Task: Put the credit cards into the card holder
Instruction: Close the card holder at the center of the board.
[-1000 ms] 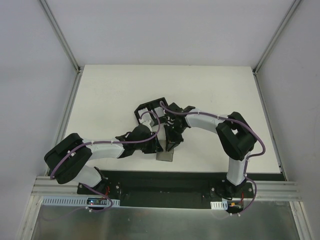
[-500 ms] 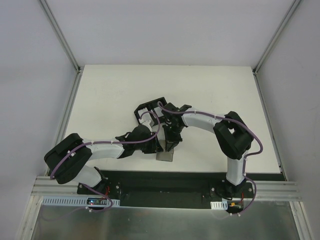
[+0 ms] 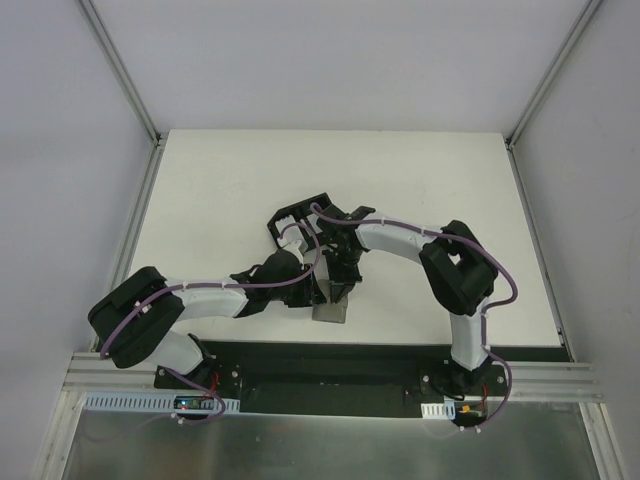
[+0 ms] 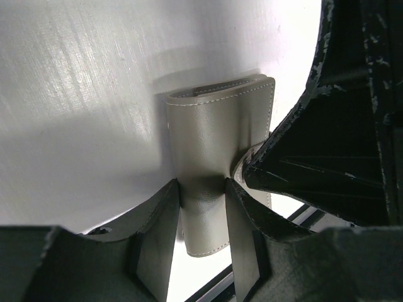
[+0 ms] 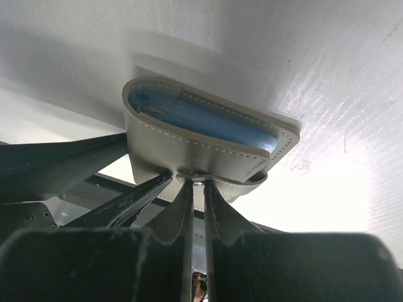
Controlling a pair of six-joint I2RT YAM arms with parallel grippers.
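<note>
Grip on the card holder
Left tool clamped across it from 9 o'clock; right tool, nearly together, pinched its edge from 12 o'clock.

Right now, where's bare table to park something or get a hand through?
Free: the table strip from the black tray to the far edge, plus the far-left and far-right margins. Crowded: centre-near, where the left gripper and right gripper both clamp the card holder.

Reaching inward from both sides, clamping the wallet in the left gripper, pinching its edge in the right gripper.
</note>
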